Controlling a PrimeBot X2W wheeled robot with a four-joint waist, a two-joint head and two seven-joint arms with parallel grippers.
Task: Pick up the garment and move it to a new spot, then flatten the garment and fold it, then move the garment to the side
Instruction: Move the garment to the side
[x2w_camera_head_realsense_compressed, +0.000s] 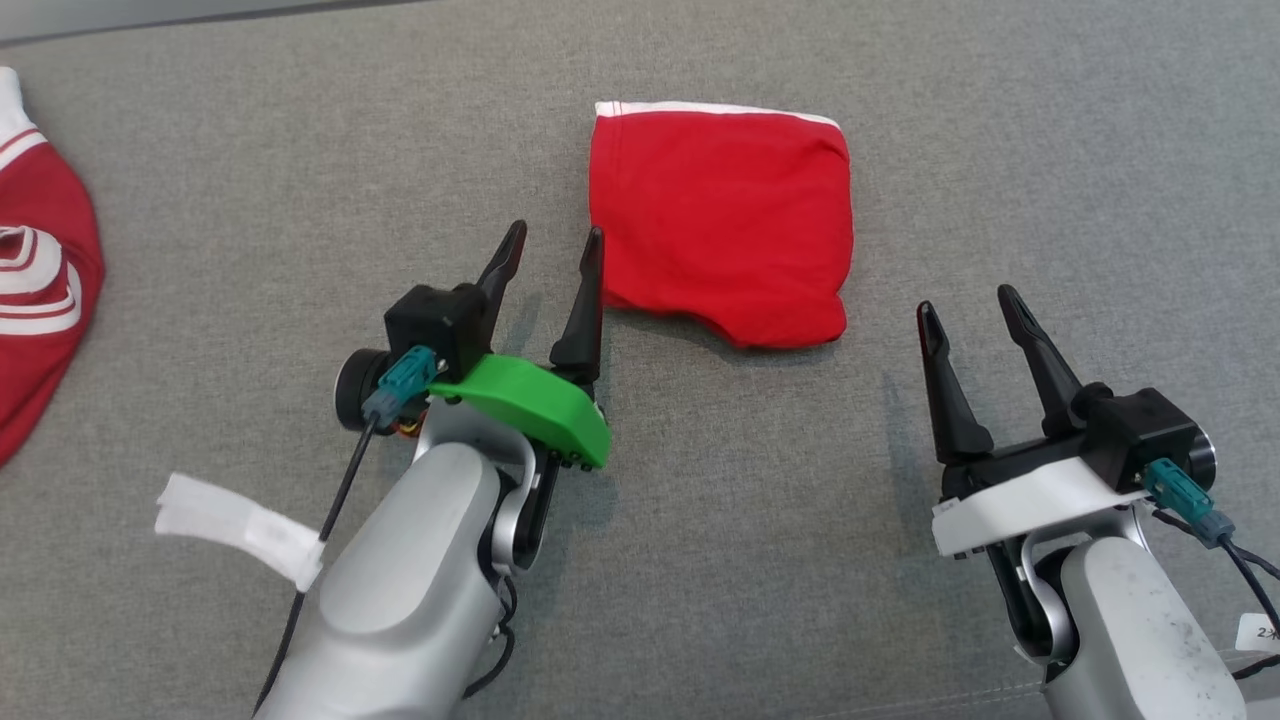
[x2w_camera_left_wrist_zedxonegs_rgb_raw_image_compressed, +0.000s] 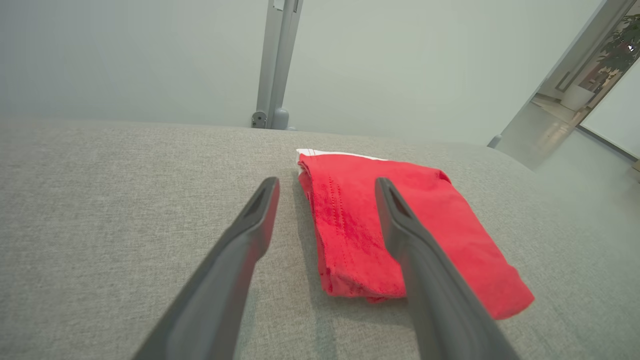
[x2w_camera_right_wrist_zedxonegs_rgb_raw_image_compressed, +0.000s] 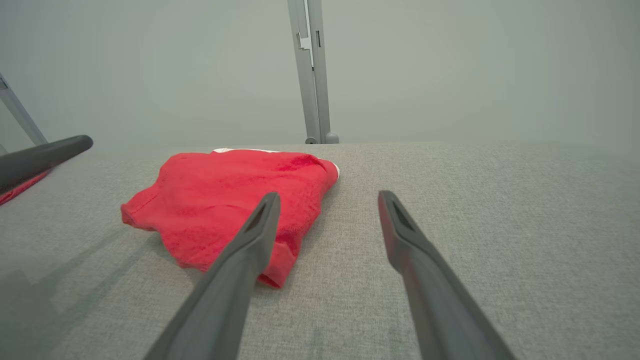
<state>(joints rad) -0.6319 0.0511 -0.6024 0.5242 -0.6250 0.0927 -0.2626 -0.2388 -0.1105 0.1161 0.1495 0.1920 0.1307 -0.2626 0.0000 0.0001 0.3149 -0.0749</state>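
Red garment (x2w_camera_head_realsense_compressed: 720, 220), folded, flat on the grey fabric surface (x2w_camera_head_realsense_compressed: 1000, 150)

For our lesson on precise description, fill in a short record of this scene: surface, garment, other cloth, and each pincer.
surface: grey surface, woven cloth
garment: folded garment, red, white trim along far edge, lying centrally
other cloth: second garment, red and white, far left
left pincer: open, empty, beside the folded garment's left edge
right pincer: open, empty, apart from it, nearer the robot
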